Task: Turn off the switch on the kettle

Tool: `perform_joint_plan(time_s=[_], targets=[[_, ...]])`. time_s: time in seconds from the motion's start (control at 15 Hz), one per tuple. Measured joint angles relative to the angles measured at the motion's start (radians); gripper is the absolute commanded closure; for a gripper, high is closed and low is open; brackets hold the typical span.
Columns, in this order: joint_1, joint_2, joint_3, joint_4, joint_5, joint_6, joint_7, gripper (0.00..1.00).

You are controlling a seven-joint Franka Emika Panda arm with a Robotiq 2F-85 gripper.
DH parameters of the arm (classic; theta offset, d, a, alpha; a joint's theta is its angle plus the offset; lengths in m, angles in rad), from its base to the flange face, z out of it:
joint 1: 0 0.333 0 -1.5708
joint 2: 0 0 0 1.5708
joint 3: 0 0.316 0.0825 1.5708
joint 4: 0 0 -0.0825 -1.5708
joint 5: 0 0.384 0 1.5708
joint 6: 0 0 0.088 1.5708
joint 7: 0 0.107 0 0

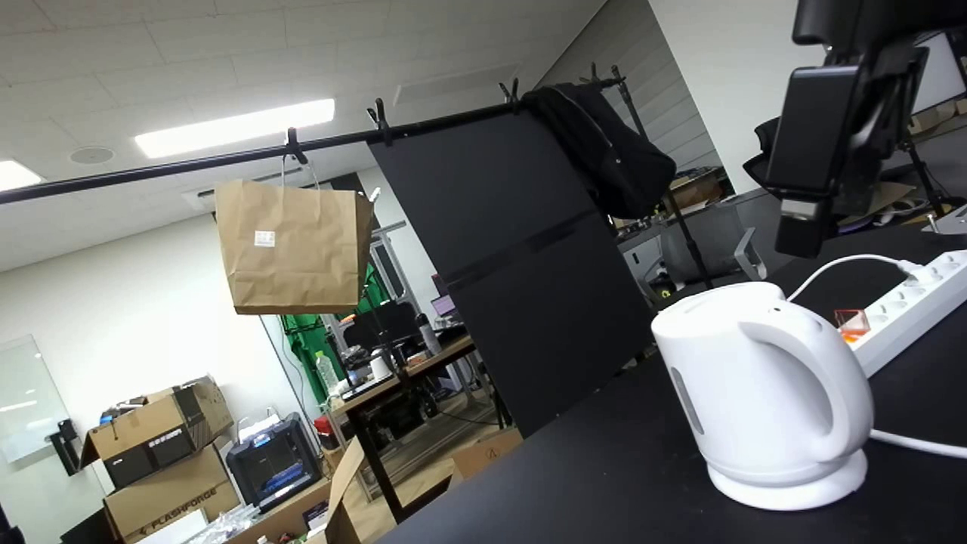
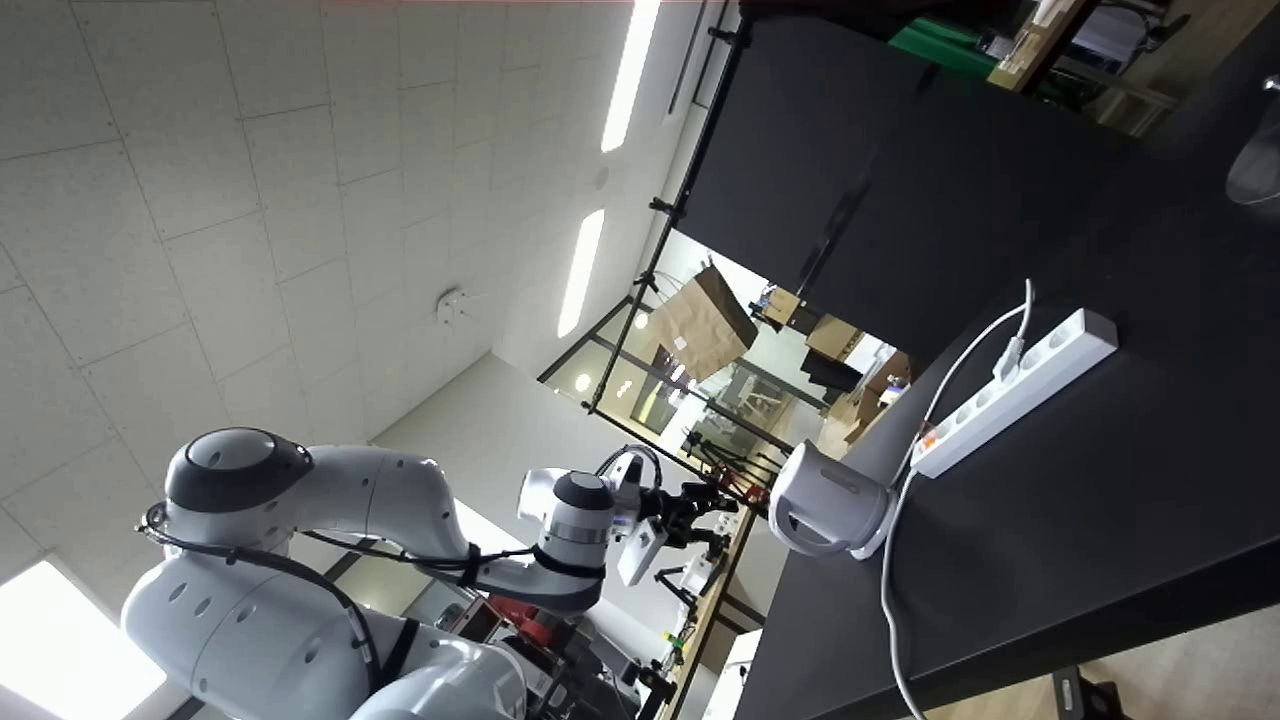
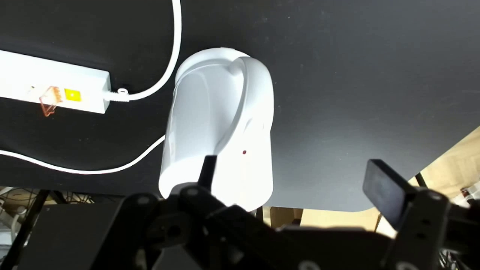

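Observation:
The white kettle [image 1: 733, 385] stands upright on its round base [image 1: 789, 493] on the black table; it also shows in an exterior view [image 2: 825, 495] and the wrist view [image 3: 198, 112]. A small red dot [image 3: 244, 152] shows on its top near the handle [image 3: 258, 90]. I cannot make out the switch itself. My gripper [image 3: 296, 180] is open with wide-apart, empty fingers. In the wrist view the left fingertip overlaps the kettle's top and the right one is out past its side. In both exterior views the gripper [image 1: 812, 215] [image 2: 722, 525] is above the kettle, apart from it.
A long white power strip [image 1: 925, 302] lies beside the kettle, with a lit yellow switch [image 3: 72, 95] under an orange clear cover [image 3: 48, 100]. White cables [image 3: 175, 48] run by the kettle. The table's edge [image 3: 318, 209] is close to the kettle. A black backdrop [image 1: 521, 257] hangs behind.

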State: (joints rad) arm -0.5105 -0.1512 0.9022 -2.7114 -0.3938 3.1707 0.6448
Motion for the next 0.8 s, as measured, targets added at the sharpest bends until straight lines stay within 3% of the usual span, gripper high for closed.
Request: perform_joint_plan(time_s=[0.8], targets=[[-0.066,0.059,0.045,0.058,-0.001,0.001,-0.016,0.0]])
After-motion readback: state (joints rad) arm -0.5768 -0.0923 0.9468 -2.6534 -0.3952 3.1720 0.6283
